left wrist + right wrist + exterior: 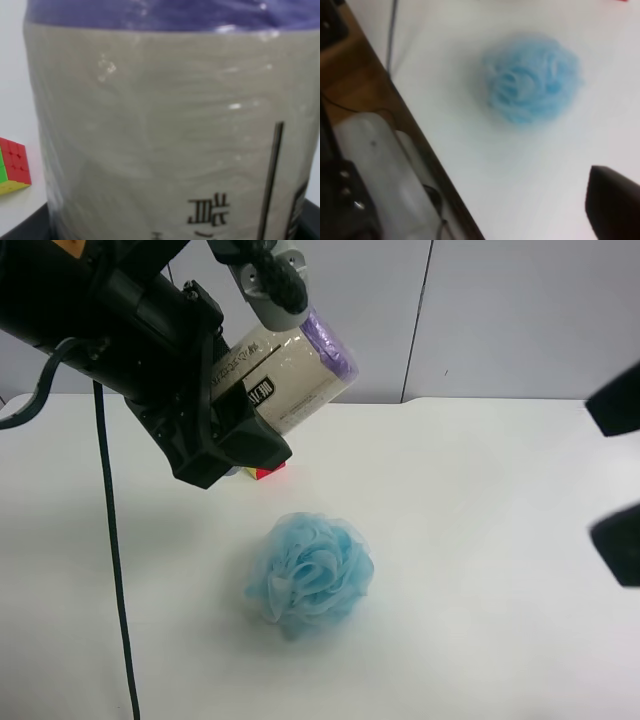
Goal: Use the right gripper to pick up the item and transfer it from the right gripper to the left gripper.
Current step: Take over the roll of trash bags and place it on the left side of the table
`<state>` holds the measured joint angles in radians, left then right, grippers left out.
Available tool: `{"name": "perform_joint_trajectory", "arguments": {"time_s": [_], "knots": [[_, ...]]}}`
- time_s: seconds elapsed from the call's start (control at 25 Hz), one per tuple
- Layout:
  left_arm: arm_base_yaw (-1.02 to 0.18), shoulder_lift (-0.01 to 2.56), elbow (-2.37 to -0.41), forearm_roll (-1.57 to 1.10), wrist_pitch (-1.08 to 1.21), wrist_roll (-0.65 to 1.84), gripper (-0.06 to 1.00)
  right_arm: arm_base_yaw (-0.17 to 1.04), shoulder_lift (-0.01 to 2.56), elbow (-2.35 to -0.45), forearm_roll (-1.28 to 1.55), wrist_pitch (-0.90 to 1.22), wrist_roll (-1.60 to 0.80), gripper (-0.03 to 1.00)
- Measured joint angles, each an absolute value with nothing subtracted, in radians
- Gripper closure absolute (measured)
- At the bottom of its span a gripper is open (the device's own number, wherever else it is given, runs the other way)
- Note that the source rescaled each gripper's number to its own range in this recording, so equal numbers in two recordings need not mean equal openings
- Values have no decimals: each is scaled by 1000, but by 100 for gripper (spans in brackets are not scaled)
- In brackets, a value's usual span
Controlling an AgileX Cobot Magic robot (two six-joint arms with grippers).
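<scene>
The item [312,368], a roll with a lilac-purple end and a white printed label, is held in the air above the table's back left. The left gripper [258,375], on the bulky black arm at the exterior high view's left, is shut on it. In the left wrist view the item [165,125] fills the picture, with black fingers [20,231] at the lower corners. The right gripper [615,475] is at the exterior high view's right edge, its two black prongs spread wide and empty, well apart from the item. The right wrist view shows only one of its fingers [612,205].
A fluffy light-blue bath pouf [310,575] lies mid-table; it also shows in the right wrist view [532,77]. A multicoloured puzzle cube [265,472] sits under the left arm, seen too in the left wrist view [14,165]. A black cable [110,540] hangs at the left. The right wrist view shows the table edge [420,140].
</scene>
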<state>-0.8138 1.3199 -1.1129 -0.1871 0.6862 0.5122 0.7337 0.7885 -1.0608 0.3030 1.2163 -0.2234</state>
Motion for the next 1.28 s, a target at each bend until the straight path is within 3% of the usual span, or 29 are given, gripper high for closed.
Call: {"name": "perform_joint_trajectory", "arguments": {"time_s": [0.4, 0.68, 1.28], "knots": [[-814, 1320, -1113, -187, 686, 512, 94, 734, 370, -691, 142, 1212, -90, -3], [-814, 1320, -1113, -191, 687, 512, 94, 734, 148, -506, 77, 1095, -40, -3], [-814, 1320, -1113, -192, 689, 512, 94, 734, 97, -483, 65, 1065, -32, -3]]}}
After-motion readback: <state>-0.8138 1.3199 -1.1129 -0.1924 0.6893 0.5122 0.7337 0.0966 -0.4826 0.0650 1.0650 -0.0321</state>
